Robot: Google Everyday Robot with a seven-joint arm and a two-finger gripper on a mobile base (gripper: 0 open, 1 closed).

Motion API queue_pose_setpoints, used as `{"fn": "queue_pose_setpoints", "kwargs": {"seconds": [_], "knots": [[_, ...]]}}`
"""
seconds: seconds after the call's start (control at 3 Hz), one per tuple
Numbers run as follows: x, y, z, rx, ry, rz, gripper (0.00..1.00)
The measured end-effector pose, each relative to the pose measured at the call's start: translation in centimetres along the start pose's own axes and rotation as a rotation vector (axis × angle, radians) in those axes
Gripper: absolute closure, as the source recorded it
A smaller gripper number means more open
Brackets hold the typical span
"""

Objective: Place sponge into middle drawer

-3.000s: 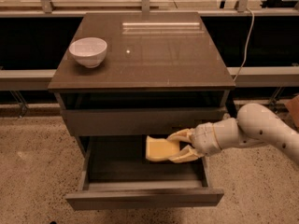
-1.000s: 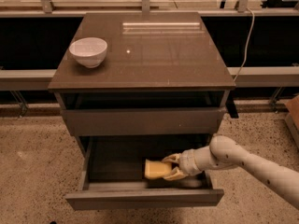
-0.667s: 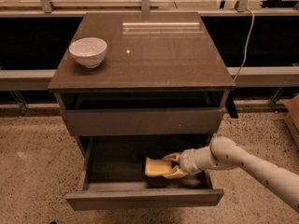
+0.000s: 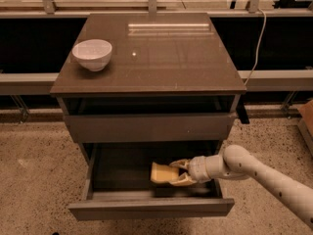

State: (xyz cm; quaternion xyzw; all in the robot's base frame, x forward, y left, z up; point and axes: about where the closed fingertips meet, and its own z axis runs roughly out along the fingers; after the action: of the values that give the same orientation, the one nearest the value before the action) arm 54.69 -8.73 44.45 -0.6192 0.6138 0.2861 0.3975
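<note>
Currently: your pincer (image 4: 178, 173), from 3 o'clock, pinching sponge (image 4: 159, 173) low over middle drawer (image 4: 120, 173) floor. Stay at this height and spread.

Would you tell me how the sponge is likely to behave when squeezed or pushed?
The sponge looks like thick foam, so it probably compresses and springs back. The tool, inside the middle drawer, holds it by one end without visible sag, suggesting it is light. Flat-sided, it should slide rather than roll.

White bowl (image 4: 92, 54) on cabinet top (image 4: 161, 58), left; cable (image 4: 259, 38) hanging right.
</note>
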Motion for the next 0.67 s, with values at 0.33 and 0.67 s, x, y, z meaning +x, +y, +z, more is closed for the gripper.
{"fn": "queue_pose_setpoints", "kwargs": {"seconds": [0.33, 0.67], "knots": [[-0.09, 0.14, 0.32, -0.006, -0.003, 0.000, 0.19], [-0.14, 0.22, 0.50, -0.009, -0.005, 0.000, 0.00]]}}
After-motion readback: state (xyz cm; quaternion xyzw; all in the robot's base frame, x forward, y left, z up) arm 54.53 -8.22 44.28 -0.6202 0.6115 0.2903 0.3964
